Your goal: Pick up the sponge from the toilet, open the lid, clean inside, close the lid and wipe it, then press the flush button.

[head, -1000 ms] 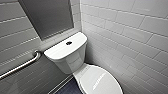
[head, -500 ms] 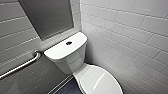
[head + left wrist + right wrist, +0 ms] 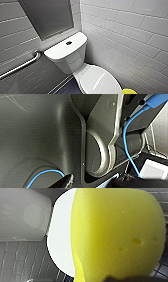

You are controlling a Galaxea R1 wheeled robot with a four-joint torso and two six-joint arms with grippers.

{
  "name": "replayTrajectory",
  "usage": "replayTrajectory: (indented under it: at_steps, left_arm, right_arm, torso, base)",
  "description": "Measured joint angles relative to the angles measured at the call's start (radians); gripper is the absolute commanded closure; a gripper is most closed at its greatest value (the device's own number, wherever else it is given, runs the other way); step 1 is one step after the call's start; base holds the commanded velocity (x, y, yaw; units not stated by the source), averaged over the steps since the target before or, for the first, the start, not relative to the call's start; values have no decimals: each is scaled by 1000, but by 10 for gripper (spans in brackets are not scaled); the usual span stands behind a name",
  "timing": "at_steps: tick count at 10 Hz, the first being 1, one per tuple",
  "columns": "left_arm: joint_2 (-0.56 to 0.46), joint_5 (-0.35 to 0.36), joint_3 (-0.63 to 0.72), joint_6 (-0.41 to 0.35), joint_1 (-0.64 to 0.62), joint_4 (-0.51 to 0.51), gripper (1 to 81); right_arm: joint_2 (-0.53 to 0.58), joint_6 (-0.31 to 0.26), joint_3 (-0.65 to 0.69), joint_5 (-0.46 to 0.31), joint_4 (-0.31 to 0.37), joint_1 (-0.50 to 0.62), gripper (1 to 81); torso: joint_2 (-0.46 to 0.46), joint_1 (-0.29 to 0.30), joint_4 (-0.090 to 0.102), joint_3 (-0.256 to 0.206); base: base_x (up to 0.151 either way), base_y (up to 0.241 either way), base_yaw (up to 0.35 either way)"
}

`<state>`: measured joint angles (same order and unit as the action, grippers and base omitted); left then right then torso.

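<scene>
The right claw grasps the sponge (image 3: 115, 233) beside the closed lid (image 3: 100, 80) of the toilet (image 3: 72, 62). Flush button (image 3: 69, 43) sits mid tank top (image 3: 56, 50). State of the left claw: open.

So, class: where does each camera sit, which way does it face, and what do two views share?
Head: high up, facing forward-down at toilet, lid, flush button.
Left wrist: left arm, facing robot's own dark panels, blue cable.
Right wrist: right arm, looking past sponge onto lid.
Shared: head and right wrist show sponge, lid.
</scene>
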<state>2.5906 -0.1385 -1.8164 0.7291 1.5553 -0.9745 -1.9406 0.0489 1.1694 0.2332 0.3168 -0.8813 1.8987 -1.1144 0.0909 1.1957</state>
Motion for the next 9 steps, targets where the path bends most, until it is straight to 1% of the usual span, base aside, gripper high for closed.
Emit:
replayTrajectory:
  at_steps: [2,3,6,9]
  left_arm:
    - [37,0,-35,0,0,-4,10]
    - [53,1,-48,0,0,-6,10]
    - [87,0,-107,0,0,-9,10]
    - [100,1,-122,0,0,-9,10]
  right_arm:
    - [-65,3,21,-84,25,126,811]
    - [-112,5,59,-119,37,173,811]
    - [-270,20,229,-234,73,257,811]
    - [-405,24,408,-302,99,337,811]
  torso:
    - [0,0,0,0]
    - [0,0,0,0]
    - [0,0,0,0]
    - [0,0,0,1]
  base:
    - [0,0,0]
    - [0,0,0]
    - [0,0,0]
    - [0,0,0]
